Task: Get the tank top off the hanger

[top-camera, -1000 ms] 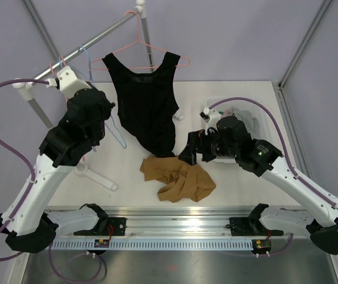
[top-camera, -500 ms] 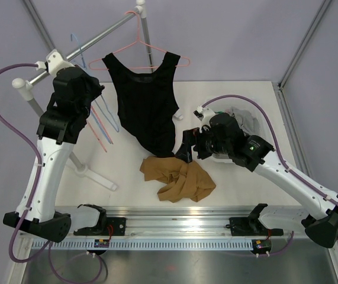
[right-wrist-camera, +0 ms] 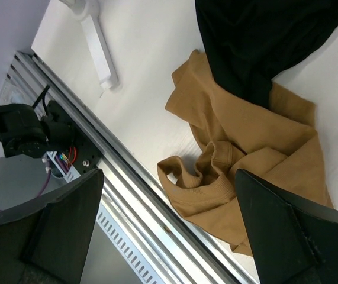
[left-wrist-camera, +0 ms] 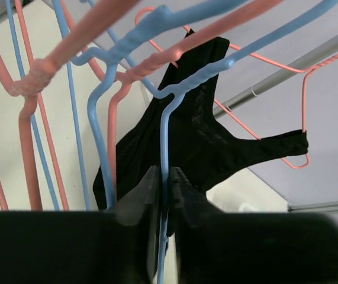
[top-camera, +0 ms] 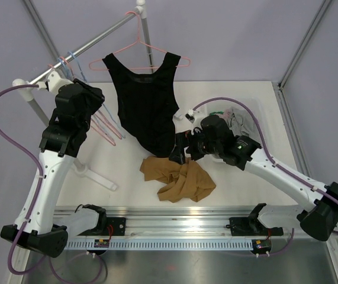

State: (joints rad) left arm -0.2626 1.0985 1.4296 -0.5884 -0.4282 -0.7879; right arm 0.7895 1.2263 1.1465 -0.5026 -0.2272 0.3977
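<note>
The black tank top hangs on a pink hanger from the slanted rail, its hem resting on the table. In the left wrist view the tank top and its pink hanger lie beyond a bunch of bare hangers. My left gripper is up by the rail, left of the top. Its jaws are opening around the wire of a blue hanger. My right gripper is wide open well above the table beside the hem, with nothing between its fingers.
A tan garment lies crumpled in front of the hem, directly under the right gripper. Several bare pink and blue hangers dangle from the rail. The rack's white foot lies left. A bin of clothes sits right.
My left arm lowered the blue hanger slightly at the rail among the other hangers. My right arm slid left towards the tank top's hem, still open.
</note>
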